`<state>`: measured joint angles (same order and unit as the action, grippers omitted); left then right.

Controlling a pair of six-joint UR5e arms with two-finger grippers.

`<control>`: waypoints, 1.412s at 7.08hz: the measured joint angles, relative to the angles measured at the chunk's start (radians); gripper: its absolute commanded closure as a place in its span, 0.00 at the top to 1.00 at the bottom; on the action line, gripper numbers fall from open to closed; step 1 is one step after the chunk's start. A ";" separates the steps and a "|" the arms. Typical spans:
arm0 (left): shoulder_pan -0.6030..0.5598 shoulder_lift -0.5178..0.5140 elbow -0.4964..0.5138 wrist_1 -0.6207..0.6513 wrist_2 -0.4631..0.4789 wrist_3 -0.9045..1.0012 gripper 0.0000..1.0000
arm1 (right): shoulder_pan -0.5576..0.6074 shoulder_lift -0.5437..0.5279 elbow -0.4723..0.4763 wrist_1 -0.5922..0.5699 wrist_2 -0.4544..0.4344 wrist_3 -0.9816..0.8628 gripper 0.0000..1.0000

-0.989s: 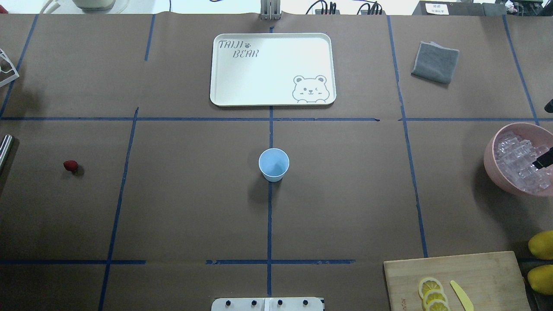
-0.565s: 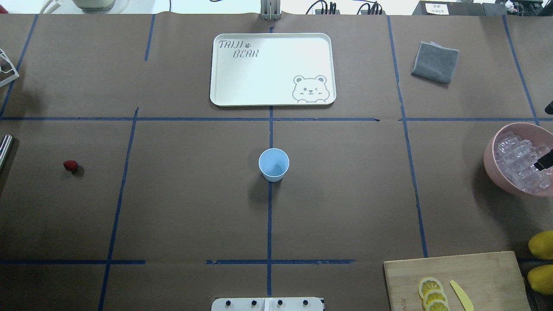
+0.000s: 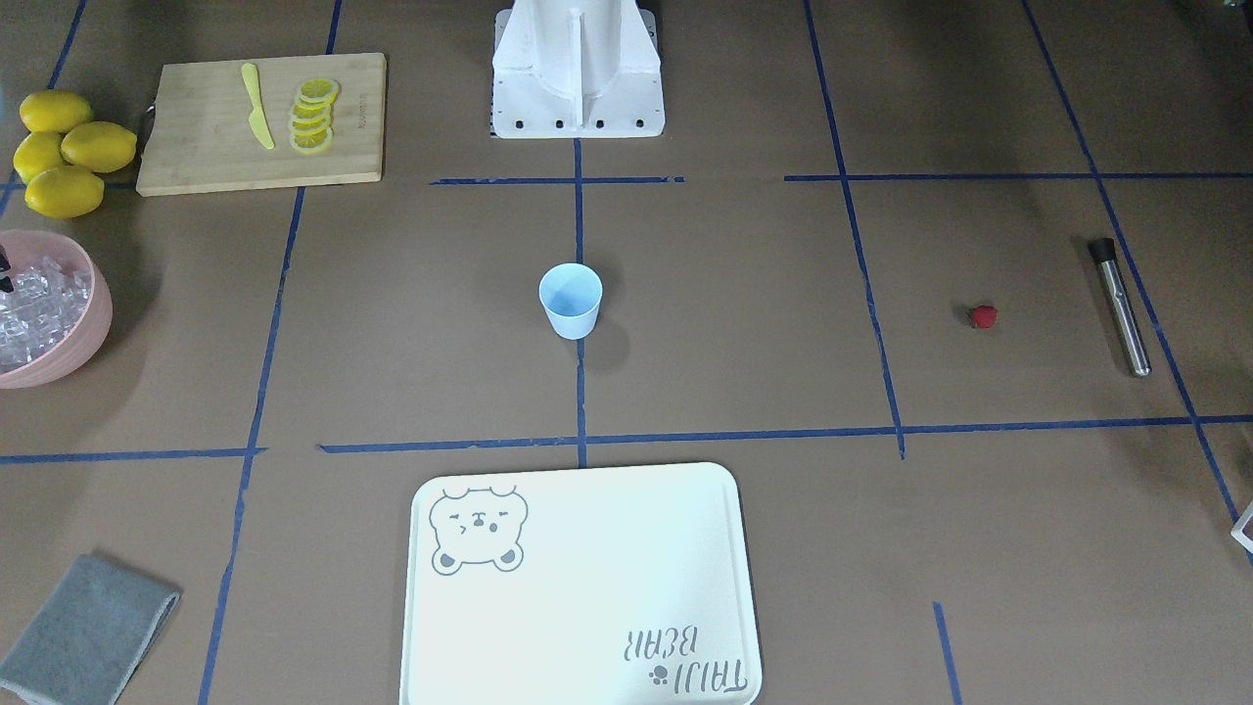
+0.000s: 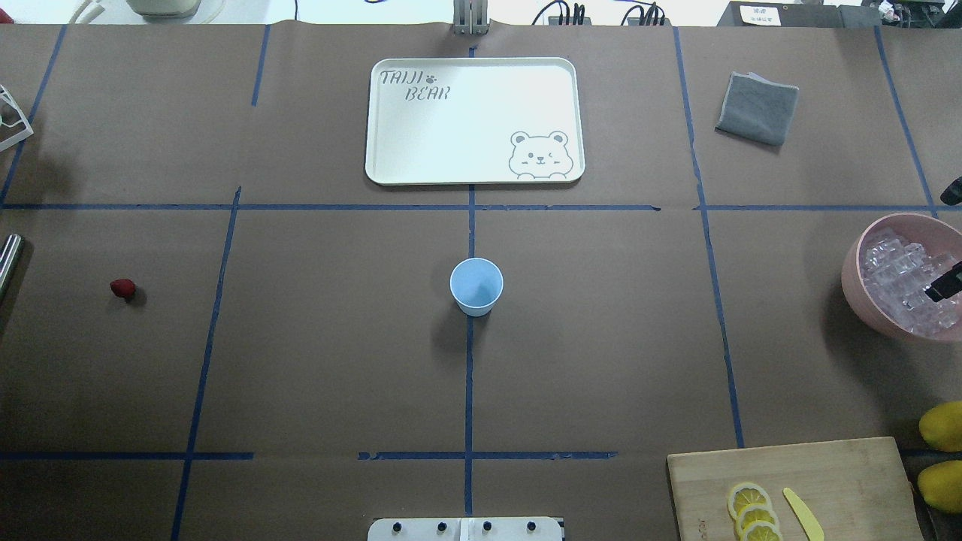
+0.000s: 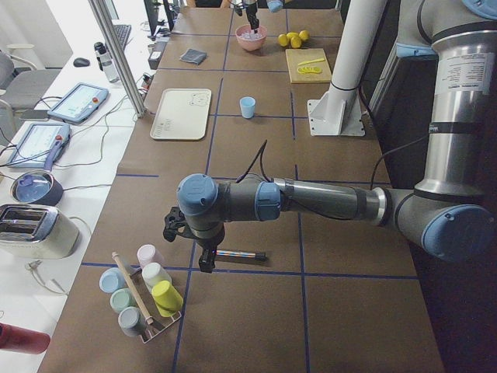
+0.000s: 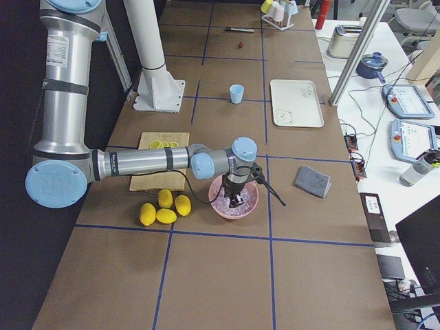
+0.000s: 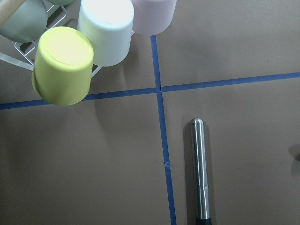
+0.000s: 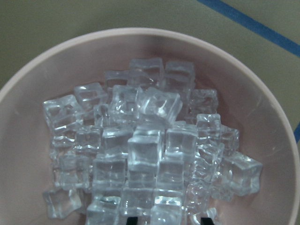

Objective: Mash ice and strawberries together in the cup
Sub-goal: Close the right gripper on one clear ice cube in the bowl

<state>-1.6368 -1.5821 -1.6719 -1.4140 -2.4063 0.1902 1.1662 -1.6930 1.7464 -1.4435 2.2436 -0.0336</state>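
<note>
R gripper (image 8: 169, 219) is down in the pink bowl (image 4: 853, 279). Its two dark fingertips (image 8: 132, 220) show at the 6 o'clock edge of the wrist view, standing apart & dipped among the ice (image 8: 145, 150), so it's about half open w/ cubes lying btwn the tips. The ice is heaped across the bowl's middle. L gripper (image 5: 204, 263) shows only in the left side view, hanging well above the table by one end of a steel rod (image 7: 200, 168); can't tell whether its fingers are spread or closed. Its wrist cam looks straight down on the rod, which lies flat just beside a blue tape line, w/ a rack of tipped cups (image 7: 101, 30) at approx 11 o'clock. In the overhead view the cup (image 4: 476, 286) stands upright, mouth up, at table centre on the middle tape line. The strawberry (image 4: 122, 287) lies on the brown paper at the cup's 9 o'clock, well apart, w/ the rod farther out the same way at the view's edge. The bowl sits at the cup's 3 o'clock, also well apart. A white bear tray (image 4: 473, 120) is at 12 o'clock, a folded grey cloth (image 4: 757, 107) at approx 2 o'clock & a wooden board (image 4: 827, 481) at approx 4 o'clock, carrying lemon slices (image 4: 754, 515) & a yellow knife (image 4: 803, 513). Whole lemons (image 4: 942, 426) lie just past the board at the view's right edge.
</note>
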 measured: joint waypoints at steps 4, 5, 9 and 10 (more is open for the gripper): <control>-0.008 0.004 -0.013 0.003 -0.001 -0.001 1.00 | -0.002 0.005 -0.012 -0.001 -0.007 0.001 0.50; -0.008 0.005 -0.013 0.003 -0.001 -0.001 1.00 | -0.002 0.006 -0.011 -0.001 -0.007 0.003 0.50; -0.009 0.005 -0.014 0.003 -0.001 -0.001 1.00 | -0.003 0.010 -0.007 0.001 0.001 0.010 0.00; -0.009 0.005 -0.014 0.003 -0.001 -0.001 1.00 | -0.003 0.010 -0.003 0.002 0.004 0.011 0.00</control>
<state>-1.6459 -1.5769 -1.6858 -1.4112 -2.4068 0.1887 1.1630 -1.6829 1.7431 -1.4414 2.2480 -0.0231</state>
